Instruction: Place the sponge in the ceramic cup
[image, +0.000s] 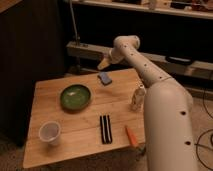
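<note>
The sponge (105, 78), a small blue-lavender pad, lies flat near the far edge of the wooden table (50, 152). My gripper (103, 64) hangs well above the sponge without touching it. It is open and holds nothing. The ceramic cup (50, 132), pale and handleless, stands upright at the table's front left corner, well away from the gripper. My white arm (150, 80) reaches in from the right, across the table's far right side.
A green bowl (76, 96) sits between sponge and cup. A black ridged block (105, 129) lies at front centre, with an orange stick (132, 136) to its right. A slim white bottle (138, 97) stands by the arm. Dark shelving lines the back.
</note>
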